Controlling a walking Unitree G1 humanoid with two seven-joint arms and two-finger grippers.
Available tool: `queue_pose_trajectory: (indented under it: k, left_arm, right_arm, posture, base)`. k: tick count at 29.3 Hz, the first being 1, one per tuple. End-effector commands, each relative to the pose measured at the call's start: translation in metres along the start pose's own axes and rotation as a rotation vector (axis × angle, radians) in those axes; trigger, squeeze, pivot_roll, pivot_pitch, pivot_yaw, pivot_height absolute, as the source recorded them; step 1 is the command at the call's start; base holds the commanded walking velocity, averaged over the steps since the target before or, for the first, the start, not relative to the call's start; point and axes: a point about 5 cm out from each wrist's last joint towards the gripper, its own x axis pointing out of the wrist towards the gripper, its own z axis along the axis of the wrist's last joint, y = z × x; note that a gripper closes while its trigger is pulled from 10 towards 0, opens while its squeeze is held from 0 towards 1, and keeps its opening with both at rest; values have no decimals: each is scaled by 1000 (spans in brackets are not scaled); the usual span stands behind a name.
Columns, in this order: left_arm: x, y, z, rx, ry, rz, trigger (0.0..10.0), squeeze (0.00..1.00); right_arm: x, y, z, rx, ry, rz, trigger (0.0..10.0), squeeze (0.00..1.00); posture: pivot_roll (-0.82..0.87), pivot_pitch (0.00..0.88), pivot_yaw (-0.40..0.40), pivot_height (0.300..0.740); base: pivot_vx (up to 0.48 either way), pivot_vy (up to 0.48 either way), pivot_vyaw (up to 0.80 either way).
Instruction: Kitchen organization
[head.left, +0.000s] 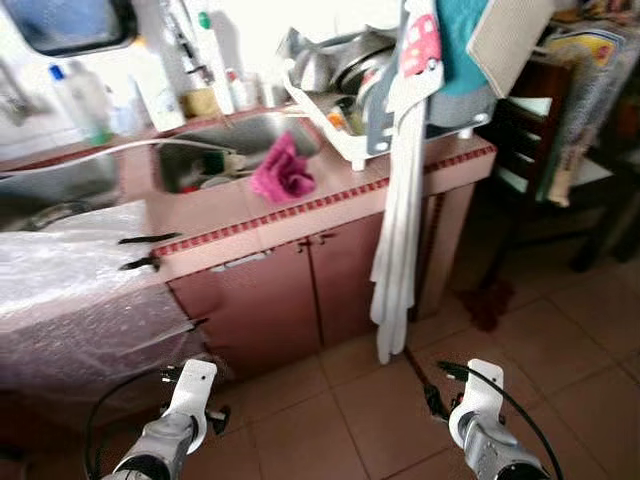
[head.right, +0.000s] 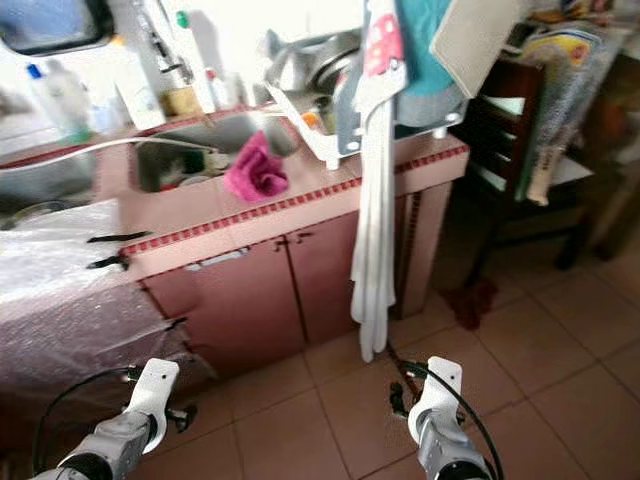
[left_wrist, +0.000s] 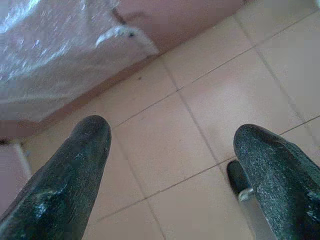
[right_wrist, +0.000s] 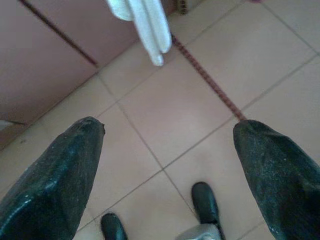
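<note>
A pink-tiled kitchen counter (head.left: 330, 195) stands ahead, with a steel sink (head.left: 215, 150) set into it. A crumpled pink cloth (head.left: 283, 172) lies on the sink's front rim. To its right a white dish rack (head.left: 345, 125) holds metal pots and bowls. A long white cloth (head.left: 397, 230) hangs over the counter's front edge down to the floor. Both arms hang low over the tiled floor, the left arm (head.left: 190, 405) and the right arm (head.left: 478, 405). My left gripper (left_wrist: 172, 135) is open and empty. My right gripper (right_wrist: 167, 130) is open too, with the white cloth's end (right_wrist: 145, 25) beyond it.
Clear plastic sheeting (head.left: 70, 290) covers the counter section at the left. Bottles (head.left: 150, 85) stand behind the sink. Brown cabinet doors (head.left: 290, 290) close the counter's front. A dark wooden chair (head.left: 530, 130) and a table crowd the right. A dark red rag (head.left: 488, 300) lies on the floor.
</note>
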Motion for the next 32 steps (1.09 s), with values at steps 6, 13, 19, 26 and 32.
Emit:
queue_pose_trajectory:
  k: [6,13,19,26,32]
  left_arm:
    - [1,-5,8,-11,-23,22,10000,0]
    - [2,-9,7,-35,-24,14,10000,0]
    - [1,-13,-1,-33,-4,13,10000,0]
    - [1,-12,0,-13,-12,6,10000,0]
    - [1,-10,0,-23,-10,15,10000,0]
  right_arm:
    - [2,10,3,-123,22,45,10000,0]
    - [1,8,0,-170,32,45,10000,0]
    - [0,2,-5,-151,43,32,10000,0]
    - [-1,3,-7,-130,48,38,10000,0]
    - [-1,4,-8,-128,50,39,10000,0]
  posture:
    - [-45,0,4,740]
    - [-67,0,-9,740]
    - [-76,0,1,740]
    - [-66,0,10,740]
    - [-66,0,6,740]
  base:
    - [0,0,-758]
    - [0,0,-768]
    - [0,0,-769]
    - [0,0,-771]
    - [0,0,-770]
